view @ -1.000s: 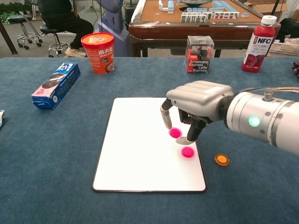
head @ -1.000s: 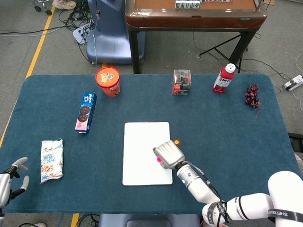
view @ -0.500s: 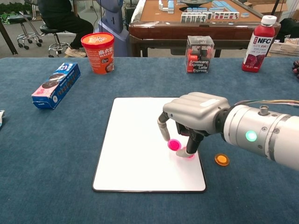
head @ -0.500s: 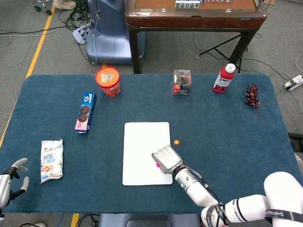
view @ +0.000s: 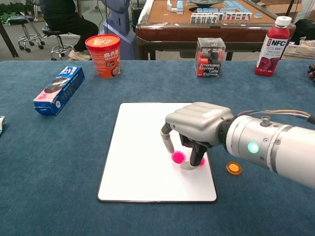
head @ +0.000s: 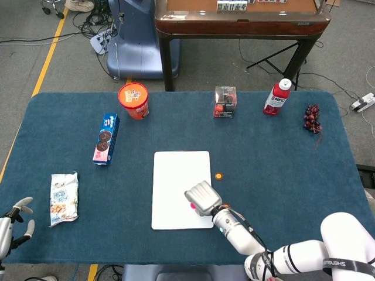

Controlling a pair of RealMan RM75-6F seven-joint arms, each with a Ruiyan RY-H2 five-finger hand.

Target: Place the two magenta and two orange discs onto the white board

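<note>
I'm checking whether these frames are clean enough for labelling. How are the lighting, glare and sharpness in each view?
Head view: even, soft light, sharp throughout, though the right hand hides most of the magenta discs. Chest view: white board bright but not blown out, magenta disc crisp, faint shadow under the hand, background slightly softer.

Colours being shown: white board (view: 140,157); magenta discs (view: 178,157); orange disc (view: 234,168); teal-blue tablecloth (view: 59,167); orange-red cup (view: 104,55); blue biscuit box (view: 59,90); red bottle (view: 272,45), white-capped; silver-grey right hand (view: 194,129).

Mahjong table (head: 240,17) on grey floor (head: 53,64)
</note>
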